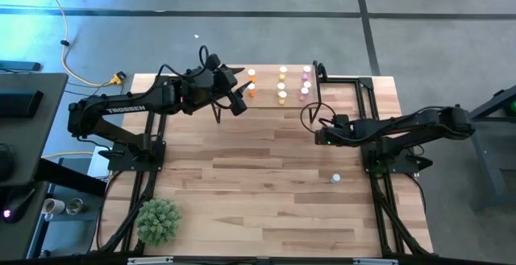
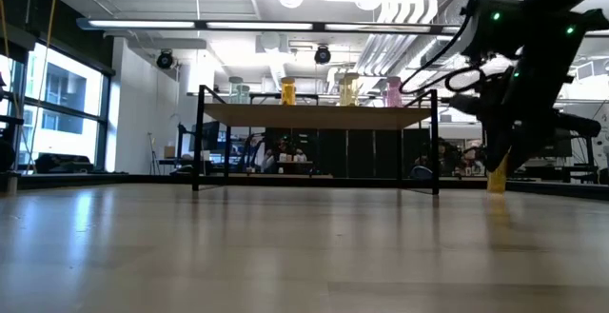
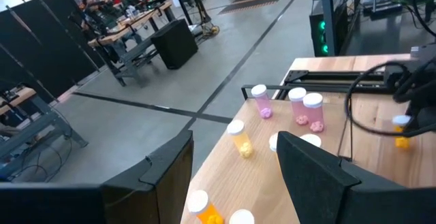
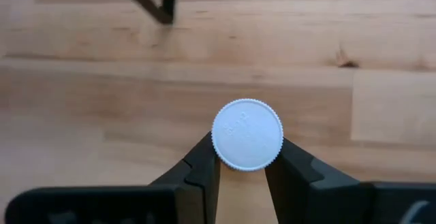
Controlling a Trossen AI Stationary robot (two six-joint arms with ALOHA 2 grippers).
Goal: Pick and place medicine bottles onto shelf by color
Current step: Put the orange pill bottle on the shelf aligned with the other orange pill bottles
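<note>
One white-capped medicine bottle (image 4: 246,134) clamped between right end effector (image 4: 242,173) fingers, left end effector (image 3: 231,176) apart above shelf (image 1: 266,96).

Shelf (image 2: 314,115) showing light wood on black legs. Bottles on it standing in colour rows — green, orange (image 1: 251,75), yellow (image 1: 283,72), pink (image 1: 306,72) — all wearing white caps. Right gripper (image 4: 242,176) showing black fingers around a white ribbed cap (image 4: 246,134); that bottle's body (image 2: 497,180) reading yellow-orange. Table (image 1: 258,184) showing pale wood planks. Plant (image 1: 157,221) sitting green.
</note>
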